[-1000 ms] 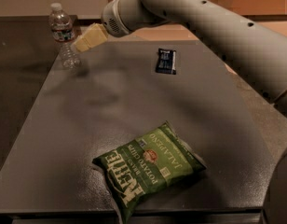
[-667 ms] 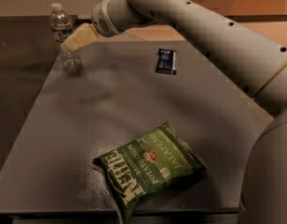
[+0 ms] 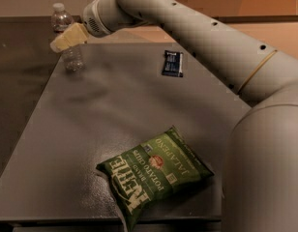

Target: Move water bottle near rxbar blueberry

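Water bottle (image 3: 73,59) stands upright on the table (image 3: 91,129), well left of the rxbar blueberry (image 3: 172,63). The gripper (image 3: 67,37) lies across its midsection, equally far left of the rxbar; it is open and does not have a hold. Risk: carried toward the rxbar on a weak or off-centre grasp, the light ribbed plastic likely slips or tips and rolls. Set it down short of the rxbar, or you land on the wrapper.

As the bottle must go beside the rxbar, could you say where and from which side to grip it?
Grip the bottle mid-body, coming in level from the rxbar side: it stands upright, round and slim, at the table's far left edge. The gripper is at that height, in front of it.
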